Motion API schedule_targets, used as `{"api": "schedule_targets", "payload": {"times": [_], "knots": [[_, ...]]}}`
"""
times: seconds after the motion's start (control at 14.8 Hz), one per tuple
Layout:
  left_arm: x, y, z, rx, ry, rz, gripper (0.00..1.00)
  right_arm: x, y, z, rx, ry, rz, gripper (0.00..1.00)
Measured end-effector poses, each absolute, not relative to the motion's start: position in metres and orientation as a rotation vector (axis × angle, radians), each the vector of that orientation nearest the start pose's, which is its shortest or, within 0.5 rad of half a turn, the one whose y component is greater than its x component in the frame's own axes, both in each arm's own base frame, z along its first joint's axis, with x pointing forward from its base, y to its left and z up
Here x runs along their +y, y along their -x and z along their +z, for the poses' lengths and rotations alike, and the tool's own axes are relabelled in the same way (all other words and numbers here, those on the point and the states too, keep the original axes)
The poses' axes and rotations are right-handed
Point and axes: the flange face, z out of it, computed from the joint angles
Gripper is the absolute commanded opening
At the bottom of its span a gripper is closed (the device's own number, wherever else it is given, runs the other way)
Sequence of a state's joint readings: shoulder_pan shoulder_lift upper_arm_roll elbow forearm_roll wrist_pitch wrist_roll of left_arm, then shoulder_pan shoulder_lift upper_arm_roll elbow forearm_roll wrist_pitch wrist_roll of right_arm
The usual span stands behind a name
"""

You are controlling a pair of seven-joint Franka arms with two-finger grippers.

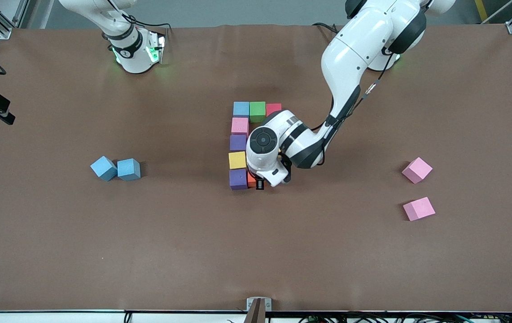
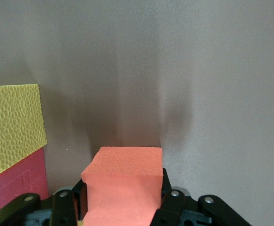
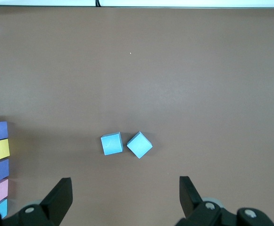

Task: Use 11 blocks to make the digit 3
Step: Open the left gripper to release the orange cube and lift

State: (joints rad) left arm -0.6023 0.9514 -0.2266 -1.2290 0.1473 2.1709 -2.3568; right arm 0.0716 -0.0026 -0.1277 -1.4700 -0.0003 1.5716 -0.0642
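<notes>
1. Pinching a small orange foam cube [image 2: 122, 181] between its two black fingers [image 2: 170, 200], the left gripper [image 1: 258, 183] sits low over the table, just beside the purple foam cube [image 1: 238, 178] at the near end of the block column.
2. Seen from the left wrist, the orange cube is squeezed in at its sides by the pads, and a yellow foam cube [image 2: 13, 125] stands close by with a pink foam cube [image 2: 15, 184] next to it.
3. From the front, the built figure runs as a top row of a light blue cube [image 1: 241, 108], a green cube [image 1: 257, 111] and a red cube [image 1: 273, 108]; below the blue one comes a column of pink [image 1: 240, 126], purple [image 1: 238, 142], yellow [image 1: 237, 159] and then the near purple cube.
4. The left arm's wrist covers the area just beside that column, so what lies under it cannot be told.
5. The right gripper [image 3: 125, 197] hangs high with its fingers spread wide and nothing between them; that arm waits near its base.
6. Two light blue foam cubes [image 1: 115, 169] lie close to each other, toward the right arm's end of the brown table [image 1: 256, 251].
7. Two loose pink foam cubes [image 1: 417, 189] lie apart from each other toward the left arm's end, one nearer the front camera than the other.
</notes>
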Motion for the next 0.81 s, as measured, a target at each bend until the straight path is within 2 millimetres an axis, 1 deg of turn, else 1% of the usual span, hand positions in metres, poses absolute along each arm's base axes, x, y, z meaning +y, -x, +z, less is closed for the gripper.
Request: {"api": "schedule_targets", "payload": {"times": [0.41, 0.47, 0.61, 0.68, 0.74, 0.81], "knots": [[-0.5197, -0.5515, 0.2004, -2.205, 2.267, 0.088, 0.04, -0.0312, -0.5529, 0.6736, -0.013, 3.144, -0.164, 1.00], [-0.5194, -0.5524, 0.2004, -2.209, 2.269, 0.086, 0.04, -0.0312, -0.5529, 0.6736, -0.013, 3.144, -0.164, 1.00], [-0.5191, -0.5532, 0.2004, -2.213, 2.270, 0.084, 0.09, -0.0311, -0.5529, 0.6736, -0.013, 3.144, -0.164, 1.00], [-0.5192, -0.5532, 0.2004, -2.213, 2.271, 0.084, 0.14, -0.0311, -0.5529, 0.6736, -0.013, 3.144, -0.164, 1.00], [-0.5196, -0.5528, 0.2002, -2.212, 2.272, 0.082, 0.21, -0.0311, -0.5529, 0.6736, -0.013, 3.144, -0.164, 1.00], [-0.5201, -0.5524, 0.2000, -2.211, 2.274, 0.078, 0.34, -0.0311, -0.5529, 0.6736, -0.013, 3.144, -0.164, 1.00]]}}
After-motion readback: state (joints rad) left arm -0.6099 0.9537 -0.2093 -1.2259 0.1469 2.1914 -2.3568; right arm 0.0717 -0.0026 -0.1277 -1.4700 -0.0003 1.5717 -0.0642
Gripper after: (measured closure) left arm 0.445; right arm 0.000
